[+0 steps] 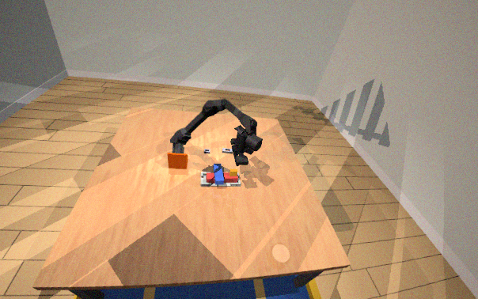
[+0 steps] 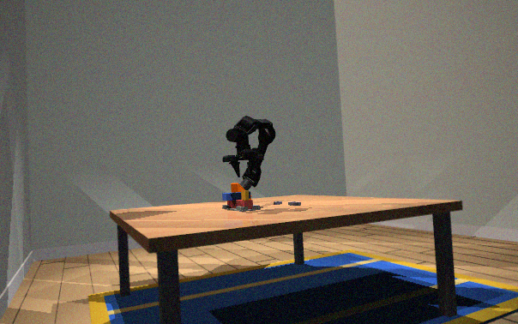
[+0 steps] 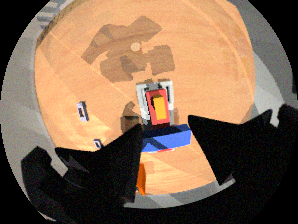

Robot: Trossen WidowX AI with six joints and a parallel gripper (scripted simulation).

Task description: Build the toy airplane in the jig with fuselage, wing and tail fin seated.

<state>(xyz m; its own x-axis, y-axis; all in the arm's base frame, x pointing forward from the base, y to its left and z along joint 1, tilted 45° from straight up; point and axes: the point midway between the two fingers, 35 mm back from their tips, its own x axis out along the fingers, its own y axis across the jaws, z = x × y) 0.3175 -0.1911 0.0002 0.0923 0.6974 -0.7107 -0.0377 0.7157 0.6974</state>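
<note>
Fingers (image 1: 240, 152) (image 2: 237, 168) apart, up above the flat, streaky wooden worktop (image 1: 190, 206) (image 2: 300, 219) (image 3: 200, 65); plain gray wall (image 1: 198, 39) (image 2: 180, 86) behind.

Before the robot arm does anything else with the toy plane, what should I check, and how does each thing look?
- Red body lying in the gray holder: ok
- Blue wing across the body: ok
- Yellow tail fin upright on the body: ok
- Tabs fully down inside their slots: cannot tell
- Fingers open, holding nothing: ok
- Fingers raised above the plane: ok
</note>
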